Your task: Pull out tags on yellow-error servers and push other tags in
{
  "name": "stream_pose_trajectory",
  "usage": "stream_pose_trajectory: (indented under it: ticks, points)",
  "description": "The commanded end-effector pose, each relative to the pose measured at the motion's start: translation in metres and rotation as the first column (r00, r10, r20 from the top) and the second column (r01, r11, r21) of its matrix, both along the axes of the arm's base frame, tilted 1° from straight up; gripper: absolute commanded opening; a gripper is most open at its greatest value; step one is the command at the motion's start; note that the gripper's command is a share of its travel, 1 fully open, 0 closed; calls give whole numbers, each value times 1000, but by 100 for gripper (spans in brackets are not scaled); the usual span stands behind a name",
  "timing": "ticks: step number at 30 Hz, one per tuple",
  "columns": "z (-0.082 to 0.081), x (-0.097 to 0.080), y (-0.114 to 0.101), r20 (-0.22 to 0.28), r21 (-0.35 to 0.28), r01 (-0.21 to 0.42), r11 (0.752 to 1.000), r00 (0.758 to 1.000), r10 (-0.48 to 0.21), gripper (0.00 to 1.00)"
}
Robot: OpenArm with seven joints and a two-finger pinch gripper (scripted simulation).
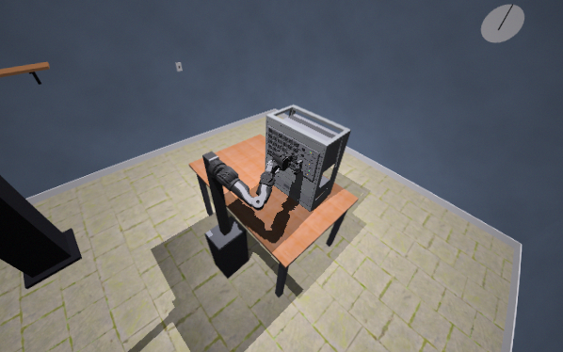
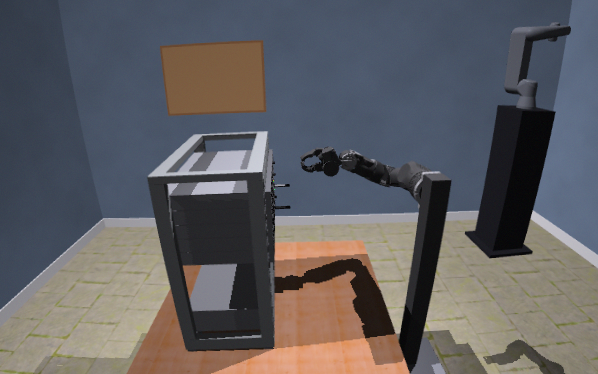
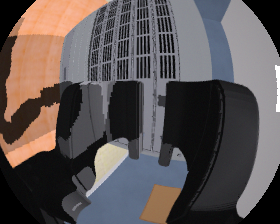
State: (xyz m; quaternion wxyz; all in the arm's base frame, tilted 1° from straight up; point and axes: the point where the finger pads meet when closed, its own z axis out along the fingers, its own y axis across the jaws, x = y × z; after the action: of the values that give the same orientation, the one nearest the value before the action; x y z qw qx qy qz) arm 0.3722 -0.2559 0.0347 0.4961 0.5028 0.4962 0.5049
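Observation:
The grey server rack [image 1: 305,155] stands upright on the orange table [image 1: 270,202], its vented front facing my arm. In the side view the rack [image 2: 214,240] shows two information tags [image 2: 282,185] [image 2: 283,206] sticking out of its front, one above the other. My gripper [image 2: 307,163] is open and empty. It hovers in front of the rack's upper part, apart from it and above the two tags. In the wrist view my fingers point at the vented front panel [image 3: 131,36]. Small status lights [image 1: 309,166] show on the front's right side, too small to tell their colours.
My arm's dark post [image 2: 424,270] stands at the table's near edge. A black pedestal with a second grey arm [image 2: 517,175] stands at the far wall. A brown board [image 2: 213,77] hangs on the wall behind the rack.

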Motion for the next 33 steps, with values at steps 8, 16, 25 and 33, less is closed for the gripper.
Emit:
stream_pose_trajectory:
  ticks: [8,16,25,33]
  points:
    - [2,10,-1,8,-1,2,1000,1000,-2,10]
    - [1,33,-1,6,-1,2,1000,1000,-2,10]
    - [1,77,0,5,-1,1,1000,1000,-1,10]
    - [1,92,0,4,-1,1,1000,1000,-1,10]
